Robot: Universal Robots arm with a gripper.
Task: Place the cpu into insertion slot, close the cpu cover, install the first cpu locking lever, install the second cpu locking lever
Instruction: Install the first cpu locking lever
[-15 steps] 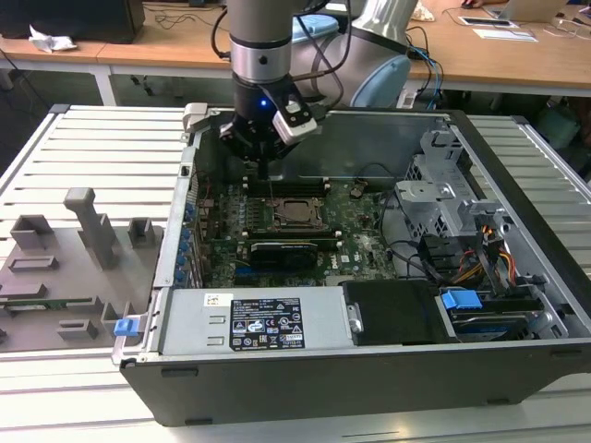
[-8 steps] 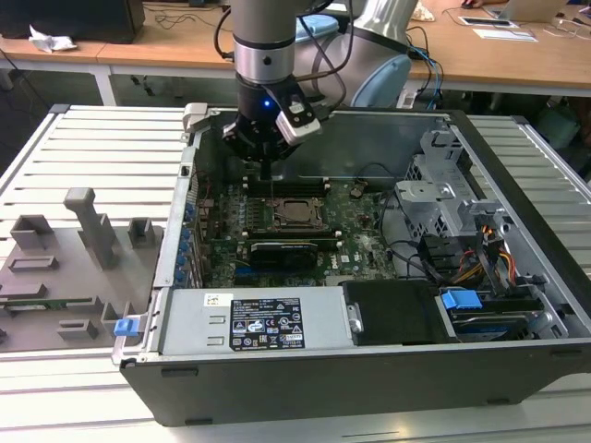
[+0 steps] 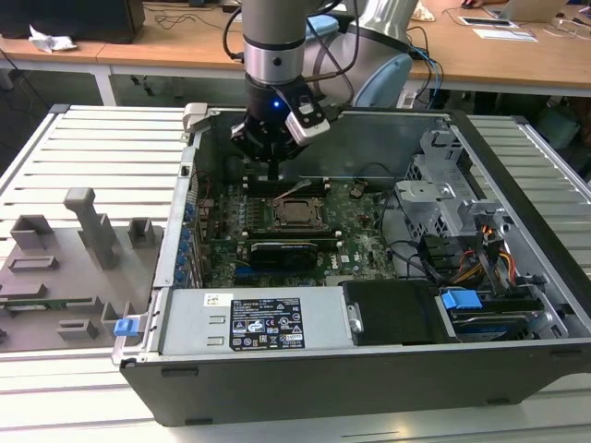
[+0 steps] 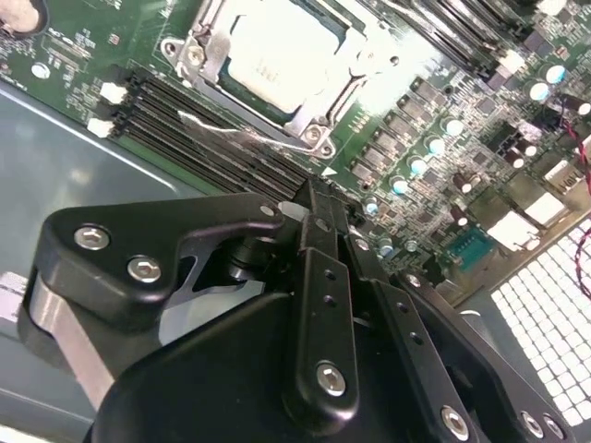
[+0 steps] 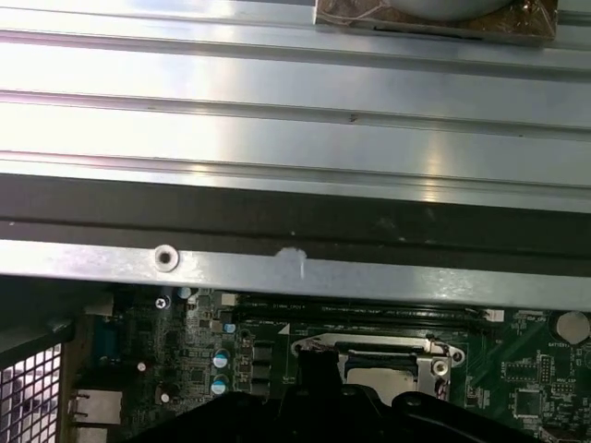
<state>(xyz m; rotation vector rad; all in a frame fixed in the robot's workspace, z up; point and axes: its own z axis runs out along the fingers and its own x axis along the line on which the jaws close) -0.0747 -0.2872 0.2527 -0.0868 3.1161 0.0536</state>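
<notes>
Gripper (image 4: 315,192) clenched on nothing, tips just beside a locking lever (image 4: 242,135) that looks unlatched. Cpu (image 4: 277,60) sits in the insertion slot (image 3: 279,218), cpu cover (image 4: 209,65) down over it. We judge lever installation in hand; it calls for pressing that lever under its catch. We cannot tell whether the other lever is latched.

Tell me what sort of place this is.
Probably a robotics lab or test workshop: an open computer case sits on a slatted metal table, a robot arm hangs over its motherboard, and wooden desks stand behind.
</notes>
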